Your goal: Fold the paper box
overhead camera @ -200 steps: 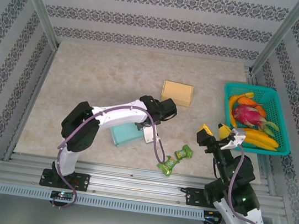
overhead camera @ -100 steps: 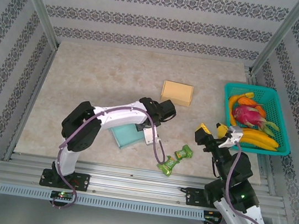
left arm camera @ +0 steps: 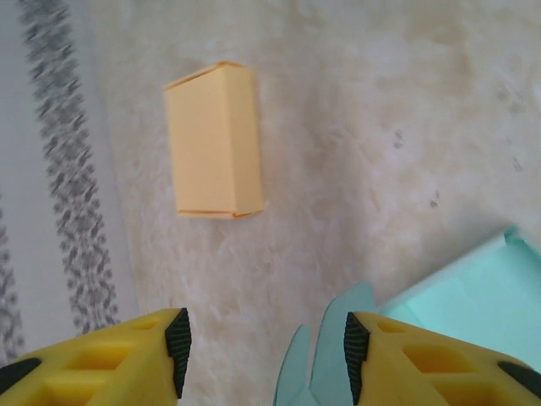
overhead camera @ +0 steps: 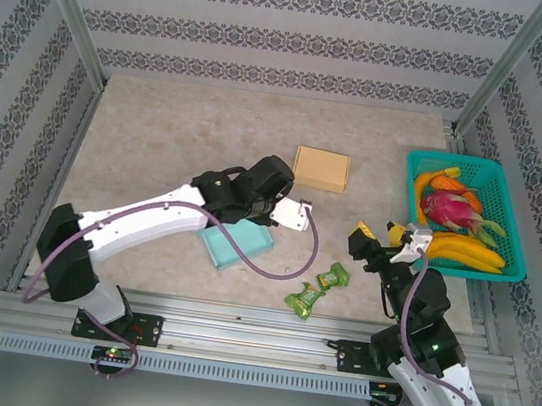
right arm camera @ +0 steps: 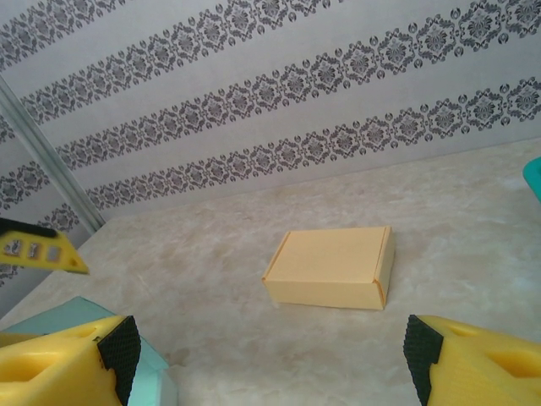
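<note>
The paper box (overhead camera: 235,241) is pale teal and lies partly unfolded on the table under my left arm. In the left wrist view its body (left arm camera: 473,296) sits at the lower right, and two thin flaps (left arm camera: 338,355) stick up beside the right finger pad (left arm camera: 355,351). My left gripper (left arm camera: 262,351) is open, its jaws apart over bare table, and it hovers just past the box's far edge (overhead camera: 293,213). My right gripper (overhead camera: 387,240) stands open and empty to the right, with the teal box (right arm camera: 76,317) at its lower left.
A closed tan cardboard box (overhead camera: 321,169) (left arm camera: 215,139) (right arm camera: 334,268) rests further back on the table. A teal basket (overhead camera: 512,212) of bananas and a dragon fruit stands at the right edge. Green wrapped packets (overhead camera: 318,288) lie near the front. Patterned walls surround the table.
My left gripper has opened from nearly shut. The left arm's elbow swung far out to the left and the gripper rose and moved slightly toward the tan box. The right gripper edged left.
</note>
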`<action>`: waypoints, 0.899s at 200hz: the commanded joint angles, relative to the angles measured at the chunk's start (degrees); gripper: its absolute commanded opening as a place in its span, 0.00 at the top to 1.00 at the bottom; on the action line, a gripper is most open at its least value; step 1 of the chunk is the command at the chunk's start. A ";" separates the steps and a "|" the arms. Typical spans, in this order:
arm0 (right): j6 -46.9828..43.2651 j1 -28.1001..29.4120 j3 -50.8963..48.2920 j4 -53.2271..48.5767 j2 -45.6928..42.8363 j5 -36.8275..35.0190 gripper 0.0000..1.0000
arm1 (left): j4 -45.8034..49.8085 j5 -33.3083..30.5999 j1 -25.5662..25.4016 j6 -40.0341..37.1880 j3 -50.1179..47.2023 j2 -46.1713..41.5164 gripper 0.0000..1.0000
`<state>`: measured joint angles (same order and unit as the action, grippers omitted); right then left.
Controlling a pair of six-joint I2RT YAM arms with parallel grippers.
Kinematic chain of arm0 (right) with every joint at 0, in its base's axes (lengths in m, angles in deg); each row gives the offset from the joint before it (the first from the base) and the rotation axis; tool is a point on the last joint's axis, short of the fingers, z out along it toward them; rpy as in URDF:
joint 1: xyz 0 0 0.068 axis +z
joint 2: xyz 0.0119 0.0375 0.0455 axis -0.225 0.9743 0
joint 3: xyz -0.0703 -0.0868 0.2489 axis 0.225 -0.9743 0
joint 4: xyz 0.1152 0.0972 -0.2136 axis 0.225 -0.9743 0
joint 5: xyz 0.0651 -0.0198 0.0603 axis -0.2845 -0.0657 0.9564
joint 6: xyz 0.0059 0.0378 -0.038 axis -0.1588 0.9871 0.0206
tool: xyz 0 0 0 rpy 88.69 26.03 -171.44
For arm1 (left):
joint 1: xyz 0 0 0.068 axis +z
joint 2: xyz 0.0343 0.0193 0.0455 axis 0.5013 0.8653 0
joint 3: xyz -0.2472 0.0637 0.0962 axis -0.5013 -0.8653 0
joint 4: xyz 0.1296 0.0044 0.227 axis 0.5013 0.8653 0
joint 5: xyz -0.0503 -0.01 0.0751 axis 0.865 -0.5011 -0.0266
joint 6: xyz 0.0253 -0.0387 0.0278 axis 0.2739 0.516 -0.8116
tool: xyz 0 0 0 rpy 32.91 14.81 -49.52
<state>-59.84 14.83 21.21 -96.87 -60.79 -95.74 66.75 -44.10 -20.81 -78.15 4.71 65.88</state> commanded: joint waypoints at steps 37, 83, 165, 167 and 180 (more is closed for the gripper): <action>-0.14 -0.50 -1.77 4.14 5.87 2.10 0.17 | 5.70 -8.31 1.34 43.22 -1.81 -10.94 0.42; -0.79 -0.48 -1.67 6.34 11.16 4.42 0.17 | 23.50 11.38 10.24 47.46 2.88 -9.09 0.45; -1.57 -0.41 -2.05 9.94 19.31 6.42 0.18 | 18.49 12.01 13.41 44.85 -3.45 -6.47 0.45; -1.62 -0.37 -1.96 9.97 19.45 6.52 0.18 | 18.51 11.88 13.44 44.87 -3.45 -6.21 0.45; -1.72 -0.41 -2.04 10.41 20.54 6.92 0.18 | 18.72 10.66 13.61 44.96 -3.39 -4.71 0.48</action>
<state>-60.30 14.83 19.97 -89.13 -41.47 -90.38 84.21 -32.71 -7.76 -33.54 1.57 58.73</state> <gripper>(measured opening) 0.826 0.540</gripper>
